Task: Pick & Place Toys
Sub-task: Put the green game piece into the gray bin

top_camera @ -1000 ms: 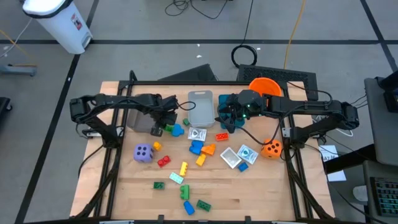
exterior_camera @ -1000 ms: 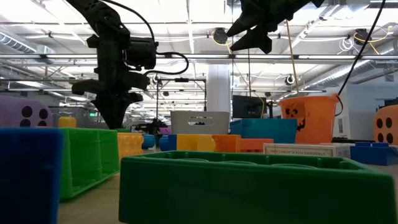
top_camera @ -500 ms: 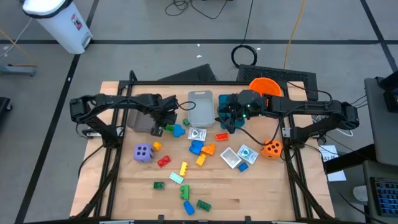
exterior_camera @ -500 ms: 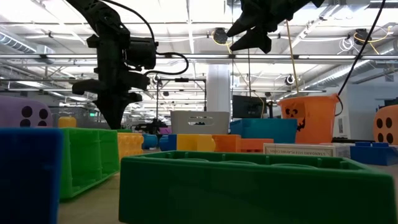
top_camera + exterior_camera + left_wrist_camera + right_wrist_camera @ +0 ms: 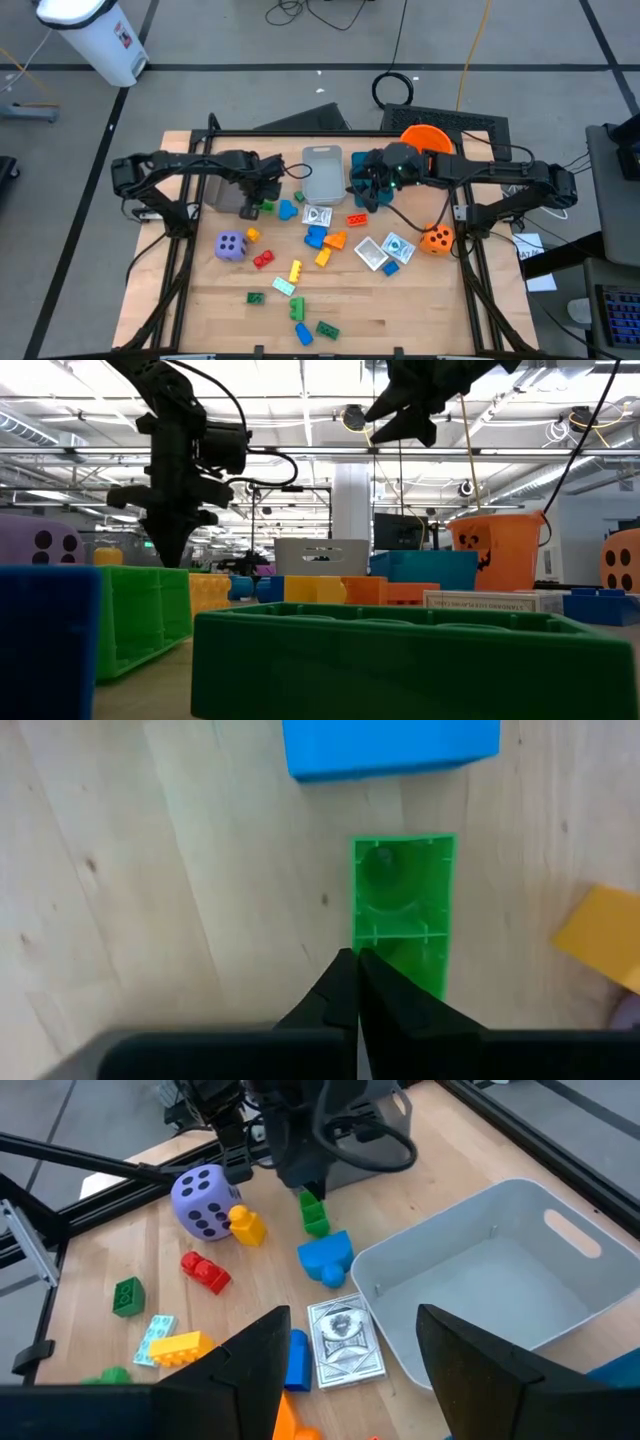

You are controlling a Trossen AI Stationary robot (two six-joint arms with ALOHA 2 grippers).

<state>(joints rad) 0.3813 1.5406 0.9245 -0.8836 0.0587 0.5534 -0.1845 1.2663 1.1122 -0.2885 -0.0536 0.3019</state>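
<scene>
A green brick (image 5: 405,900) lies hollow side up on the table, between a blue brick (image 5: 390,745) and a yellow one (image 5: 600,935). My left gripper (image 5: 357,956) points straight down on it, fingers shut. It also shows in the high view (image 5: 262,196) and, far off, in the right wrist view (image 5: 312,1185). My right gripper (image 5: 350,1370) hangs open and empty high over the teal bin (image 5: 520,1185). More toys lie around: a purple die (image 5: 230,246), an orange die (image 5: 436,239), white packets (image 5: 318,215) and small bricks. My left gripper comes from above with its shut fingertips on the green brick's long side wall (image 5: 354,925), near one end. One finger (image 5: 400,995) lies over the hollow, the other outside it. Whether the wall is between them, I cannot tell. The brick rests on the table.
The grey bin (image 5: 322,175) stands at the far middle of the table, a teal bin (image 5: 425,568) beside it under my right arm, and the orange bucket (image 5: 428,138) behind. Bricks (image 5: 300,322) and packets (image 5: 372,252) are scattered over the middle and near side.
My left gripper has stayed over the green brick and has tipped and rolled a little on the spot, as the low view shows.
</scene>
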